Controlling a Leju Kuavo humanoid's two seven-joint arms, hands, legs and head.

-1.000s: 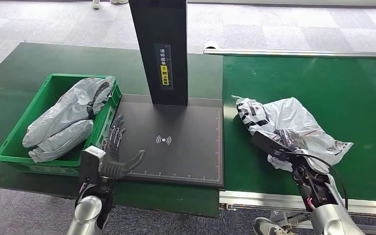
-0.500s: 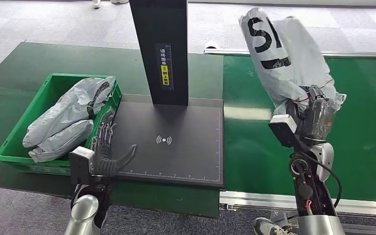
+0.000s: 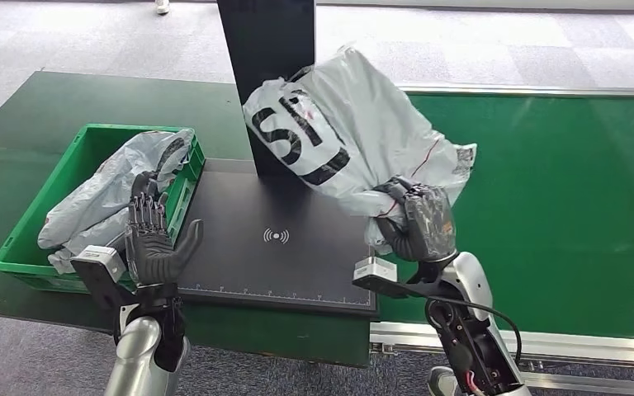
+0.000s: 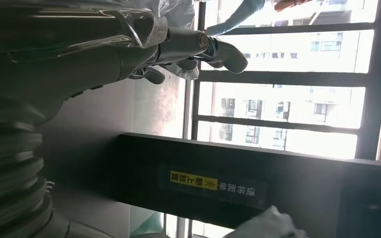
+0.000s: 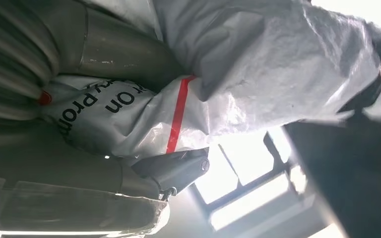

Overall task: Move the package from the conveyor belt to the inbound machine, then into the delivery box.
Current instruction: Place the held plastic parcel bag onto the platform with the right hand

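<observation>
Grey plastic mailer package [image 3: 355, 136], printed with large black letters, is held in the air above the flat black scanning plate of the inbound machine [image 3: 297, 264], in front of the machine's tall black upright column [image 3: 268, 49]. The right hand [image 3: 417, 223] grips the package at its lower end, with the fingers wrapped around bunched film; the bulk of the bag stands tilted up and away from the hand, toward the column. In the right wrist view, the package [image 5: 258, 64] fills the space against the hand [image 5: 79, 163], and a red stripe and black print show on the film where the thumb and fingers clamp it.

The green conveyor belt [image 3: 561, 190] lies to the right of the plate. The package does not touch it.

The left hand [image 3: 153, 239] is raised over the left edge of the scanning plate, just beside the green plastic delivery box [image 3: 21, 239]. Its fingers point up and are spread apart, and it holds nothing. In the left wrist view, the hand [image 4: 129, 54] shows straightened fingers, with the column and its yellow label [image 4: 193, 181] beyond them.

The delivery box sits on the dark green table [image 3: 41, 107] and contains two grey mailer bags [image 3: 107, 206] lying against each other.
</observation>
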